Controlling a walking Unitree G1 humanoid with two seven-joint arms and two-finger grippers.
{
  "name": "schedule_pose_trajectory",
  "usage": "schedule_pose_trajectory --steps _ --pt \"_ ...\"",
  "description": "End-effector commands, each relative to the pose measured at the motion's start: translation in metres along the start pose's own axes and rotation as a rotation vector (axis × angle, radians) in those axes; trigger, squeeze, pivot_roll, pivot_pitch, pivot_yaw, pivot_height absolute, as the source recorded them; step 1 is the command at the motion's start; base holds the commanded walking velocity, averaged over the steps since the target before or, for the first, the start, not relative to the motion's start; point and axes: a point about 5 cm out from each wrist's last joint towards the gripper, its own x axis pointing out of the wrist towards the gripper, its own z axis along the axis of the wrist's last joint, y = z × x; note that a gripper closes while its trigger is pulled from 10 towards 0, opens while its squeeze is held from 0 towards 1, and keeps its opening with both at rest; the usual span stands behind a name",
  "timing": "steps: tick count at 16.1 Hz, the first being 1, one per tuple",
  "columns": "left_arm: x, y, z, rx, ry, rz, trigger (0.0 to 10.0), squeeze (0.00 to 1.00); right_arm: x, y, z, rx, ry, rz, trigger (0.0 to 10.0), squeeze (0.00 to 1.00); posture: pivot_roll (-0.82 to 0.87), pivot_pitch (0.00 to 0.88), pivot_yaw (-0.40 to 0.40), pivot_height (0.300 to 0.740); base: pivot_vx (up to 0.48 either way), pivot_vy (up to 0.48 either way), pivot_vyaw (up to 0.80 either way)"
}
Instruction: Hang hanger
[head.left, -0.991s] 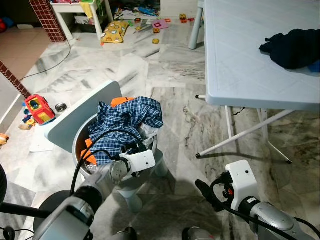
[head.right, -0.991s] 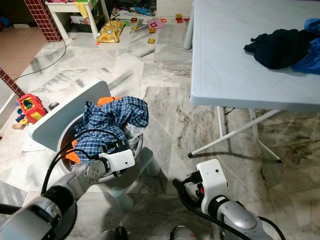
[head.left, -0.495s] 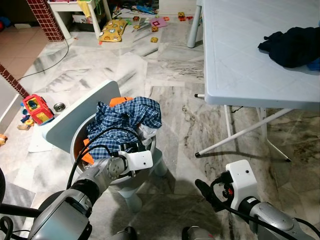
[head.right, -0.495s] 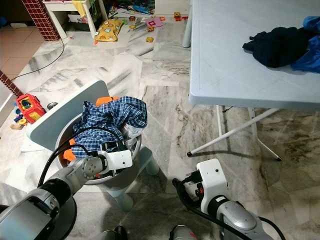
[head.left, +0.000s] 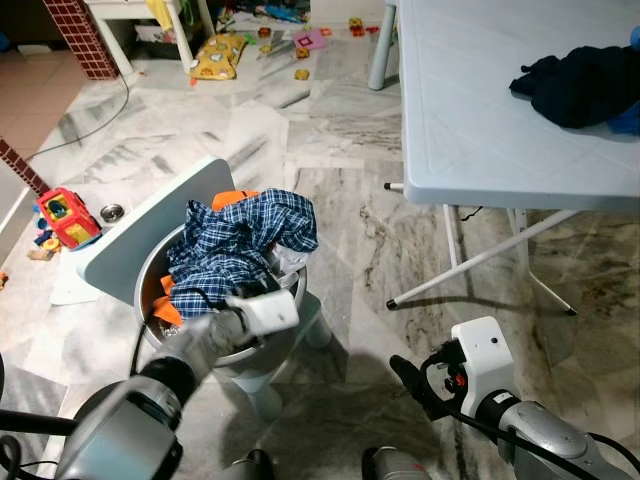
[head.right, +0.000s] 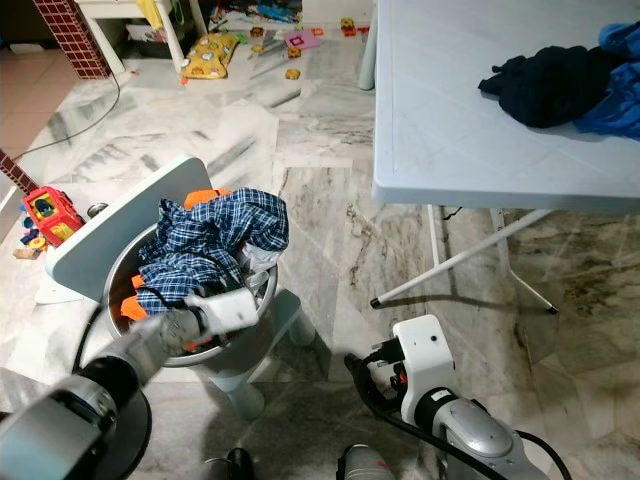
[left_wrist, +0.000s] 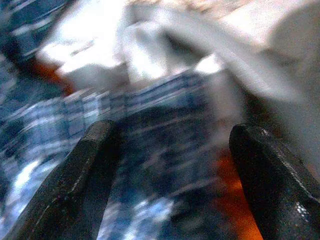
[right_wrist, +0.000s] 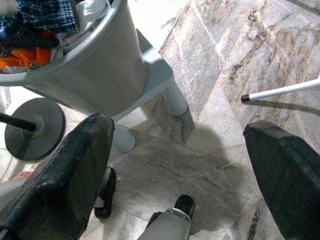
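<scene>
between spread left fingers (blurred): plaid shirt.

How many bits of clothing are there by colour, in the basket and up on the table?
Blue plaid, basket: 1
Orange, basket: 1
White, basket: 1
Dark navy, table: 1
Bright blue, table: 1
Total: 5 that I can make out; the basket may hide more underneath.

head views down, wrists near basket
</scene>
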Motion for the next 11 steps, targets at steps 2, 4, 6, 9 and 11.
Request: schedule_pose_trajectory --steps 2,4,6,9,11 --pt "-0.002 0.005 -0.008 0.000 0.038 0.001 10.0 0.00 0.001 0.001 -0.001 0.003 0.004 0.005 10.0 0.00 -0.30 0.213 0.052 0.740 0.000 0.000 0.00" --pt "-0.004 0.002 -0.014 -0.017 0.058 -0.024 0.9 0.00 0.001 0.002 -0.002 0.005 0.004 0.005 10.0 0.00 -0.30 0.211 0.053 0.740 0.000 0.000 0.00" --pt "-0.005 -0.005 -0.018 -0.028 0.061 -0.041 0.0 0.00 0.002 0.002 -0.002 0.005 0.003 0.009 10.0 0.00 -0.30 0.211 0.054 0.740 0.000 0.000 0.00" --pt "-0.005 -0.006 -0.018 -0.035 0.061 -0.044 0.0 0.00 0.003 0.002 -0.002 0.004 0.003 0.008 10.0 0.00 -0.30 0.209 0.054 0.740 0.000 0.000 0.00" --pt "-0.004 0.000 -0.015 -0.067 0.038 -0.001 0.0 0.00 0.004 0.001 -0.001 0.001 0.001 0.003 10.0 0.00 -0.30 0.202 0.053 0.740 0.000 0.000 0.00"
